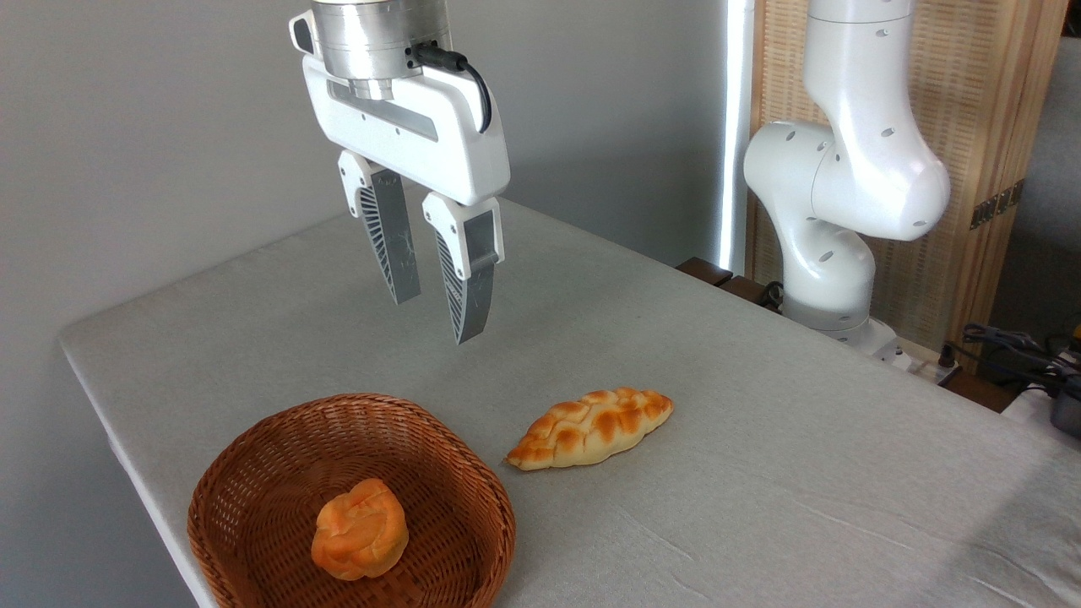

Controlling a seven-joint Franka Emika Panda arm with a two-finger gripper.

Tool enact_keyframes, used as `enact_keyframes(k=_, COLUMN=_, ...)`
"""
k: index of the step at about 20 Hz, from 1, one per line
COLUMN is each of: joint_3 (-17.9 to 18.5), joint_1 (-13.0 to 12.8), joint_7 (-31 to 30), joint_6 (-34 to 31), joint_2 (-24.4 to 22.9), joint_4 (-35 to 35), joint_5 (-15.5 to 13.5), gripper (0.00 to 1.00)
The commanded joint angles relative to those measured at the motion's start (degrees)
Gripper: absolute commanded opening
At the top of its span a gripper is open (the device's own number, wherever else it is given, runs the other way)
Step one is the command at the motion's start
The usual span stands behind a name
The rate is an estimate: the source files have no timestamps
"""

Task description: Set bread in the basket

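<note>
A grey-covered table (760, 439) fills most of the view, with the white arm's base (832, 253) standing at its far right edge, well beyond the basket. The basket (253, 473), round and woven, sits at the table's near left corner. The gripper (439, 317) hangs in the air above and behind the basket, its two fingers parted with nothing between them. The bread (591, 426) lies flat on the table just right of the basket, not touching it. A small orange bun (360, 529) rests inside the basket.
</note>
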Motion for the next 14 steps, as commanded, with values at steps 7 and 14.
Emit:
enact_keyframes(k=7, joint_3=0.9, joint_1=-0.6, joint_7=0.7, joint_6=-1.3, joint_2=-0.1, joint_4=-0.1, joint_5=-0.7, gripper=1.00)
enact_keyframes(k=14, joint_3=1.1, joint_1=-0.6, joint_7=4.0, joint_6=-1.3, joint_2=-4.0, joint_4=-7.5, joint_5=-0.8, gripper=1.00)
